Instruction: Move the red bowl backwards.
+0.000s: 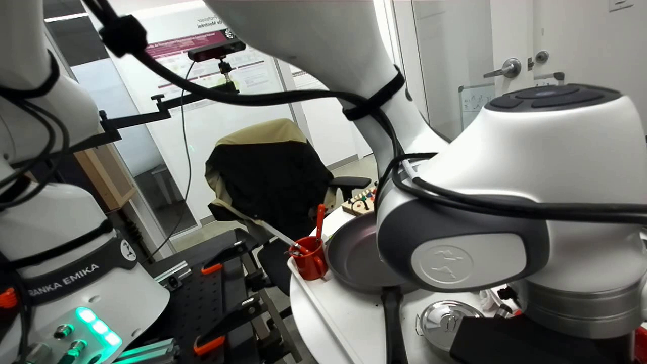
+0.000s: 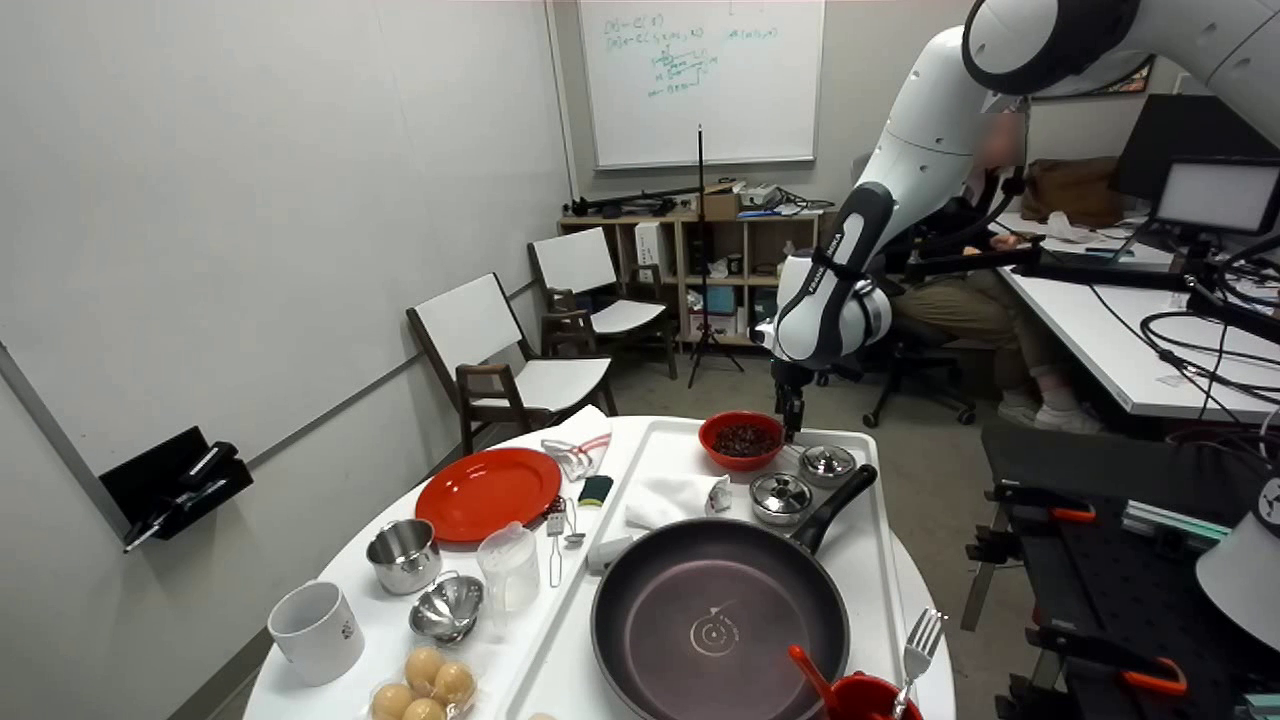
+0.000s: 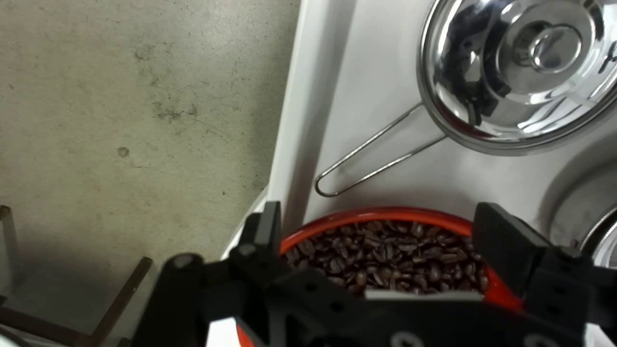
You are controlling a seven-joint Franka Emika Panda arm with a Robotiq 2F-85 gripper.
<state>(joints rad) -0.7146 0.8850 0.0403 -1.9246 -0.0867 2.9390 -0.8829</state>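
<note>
Red bowl (partly behind gripper)

Round-edged white table. Carries a white tray with a raised rim, and alongside it a red plate, a steel pot just beside a small shiny dish, a cloudy jug and a white mug. Also holds a clear bag of round tan things, a red-striped cloth and, between plate and tray, a sponge and metal kitchen tools.
</note>
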